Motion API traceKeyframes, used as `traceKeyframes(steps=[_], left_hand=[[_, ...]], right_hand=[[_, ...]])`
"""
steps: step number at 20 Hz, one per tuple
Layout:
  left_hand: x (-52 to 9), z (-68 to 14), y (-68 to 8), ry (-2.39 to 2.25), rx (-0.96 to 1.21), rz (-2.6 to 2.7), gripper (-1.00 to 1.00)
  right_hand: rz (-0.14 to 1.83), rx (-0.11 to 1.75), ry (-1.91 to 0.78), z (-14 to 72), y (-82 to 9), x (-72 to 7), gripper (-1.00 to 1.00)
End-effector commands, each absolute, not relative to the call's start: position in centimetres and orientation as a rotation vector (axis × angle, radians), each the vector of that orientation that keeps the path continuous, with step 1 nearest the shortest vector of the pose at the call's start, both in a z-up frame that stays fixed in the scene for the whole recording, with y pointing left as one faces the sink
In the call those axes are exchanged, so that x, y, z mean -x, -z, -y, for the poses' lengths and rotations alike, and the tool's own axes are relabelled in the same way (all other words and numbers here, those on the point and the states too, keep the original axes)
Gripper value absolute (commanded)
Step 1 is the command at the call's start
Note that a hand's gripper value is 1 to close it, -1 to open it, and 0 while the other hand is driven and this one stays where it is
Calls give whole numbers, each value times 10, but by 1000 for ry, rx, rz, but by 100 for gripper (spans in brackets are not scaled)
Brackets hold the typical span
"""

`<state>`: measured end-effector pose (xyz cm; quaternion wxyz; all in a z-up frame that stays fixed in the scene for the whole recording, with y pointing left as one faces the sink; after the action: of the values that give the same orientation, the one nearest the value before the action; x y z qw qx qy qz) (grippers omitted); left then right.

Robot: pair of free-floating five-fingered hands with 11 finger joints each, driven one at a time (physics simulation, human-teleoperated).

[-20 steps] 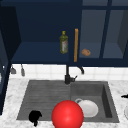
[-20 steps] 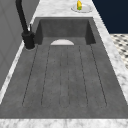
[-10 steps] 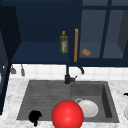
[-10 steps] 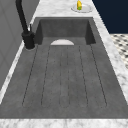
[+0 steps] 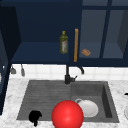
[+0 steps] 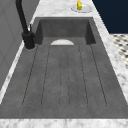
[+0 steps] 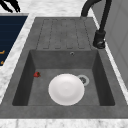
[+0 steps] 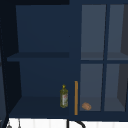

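The left hand (image 5: 35,116) hangs over the sink's (image 5: 45,100) front left edge, can't tell if its fingers are apart or curled, with a big red ball (image 5: 67,114) just beside it, partly covering the white plate (image 5: 88,108) in the basin.

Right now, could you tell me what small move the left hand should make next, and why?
Probably none, just holding still near the glossy red ball. The black left hand hangs at the front edge of the dark grey ribbed drainboard. It is beside the ball but clearly apart from it, and the ball is the nearest thing to it.
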<state>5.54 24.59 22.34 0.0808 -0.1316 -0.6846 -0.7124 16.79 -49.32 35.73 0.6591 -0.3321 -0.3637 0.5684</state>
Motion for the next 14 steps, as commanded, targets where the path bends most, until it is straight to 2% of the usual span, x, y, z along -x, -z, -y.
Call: traceKeyframes(steps=[1,14], left_hand=[[-55,-246,-223,2130,393,2047,0],[-55,-246,-223,2130,393,2047,0]], right_hand=[[835,756,-1300,478,-357,-157,-100],[793,830,-1251,397,-400,-107,-100]])
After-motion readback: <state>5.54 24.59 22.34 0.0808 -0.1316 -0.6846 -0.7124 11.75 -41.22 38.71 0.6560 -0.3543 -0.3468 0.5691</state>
